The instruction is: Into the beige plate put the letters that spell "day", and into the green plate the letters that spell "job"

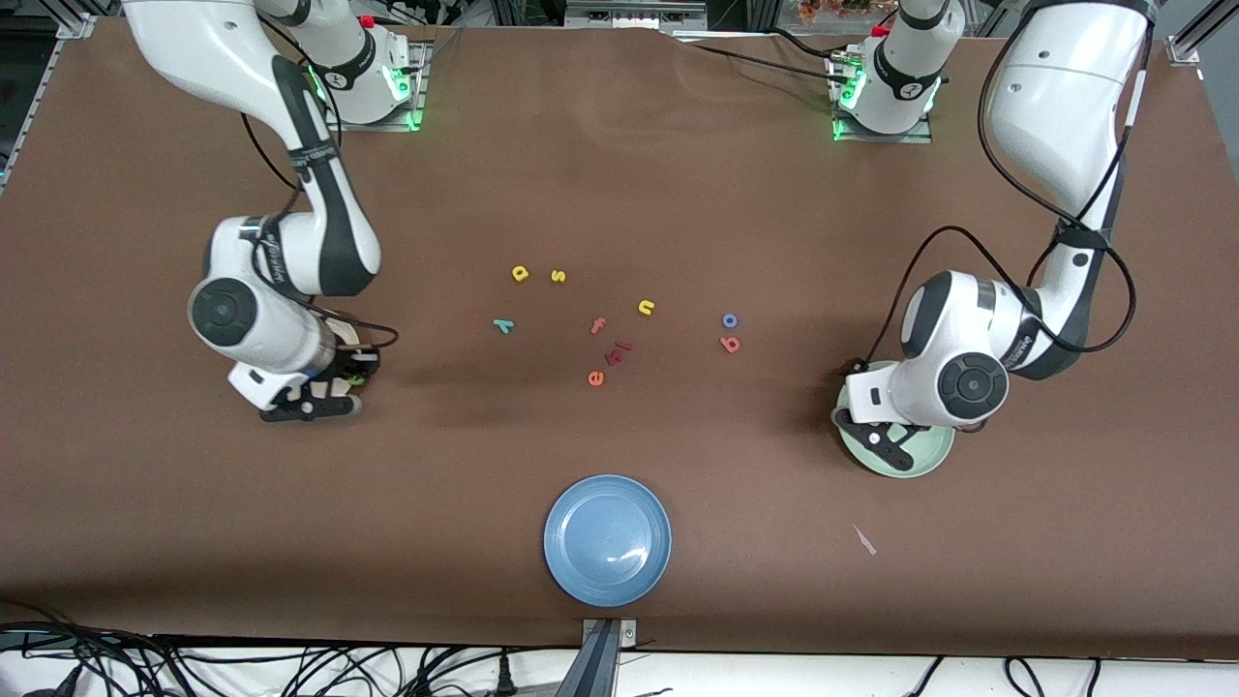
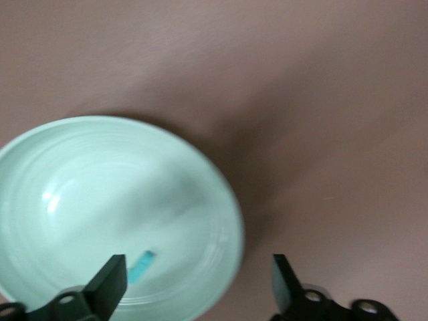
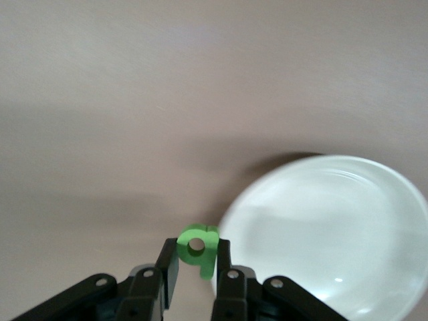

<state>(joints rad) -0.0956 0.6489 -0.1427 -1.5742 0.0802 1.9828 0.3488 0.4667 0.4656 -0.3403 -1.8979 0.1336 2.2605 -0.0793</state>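
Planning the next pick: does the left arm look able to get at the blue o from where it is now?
Probably yes. The left tool hangs open and empty over the green plate, and the blue o lies on bare table with only the red b beside it.

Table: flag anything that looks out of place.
One oddity: a small pale scrap lies on the brown table, nearer the front camera than the green plate. It matches none of the foam letters.

Scattered small letters (image 1: 619,324) crowd the table's (image 1: 619,145) centre — open cloth rings them, from 10 to 2 o'clock especially.
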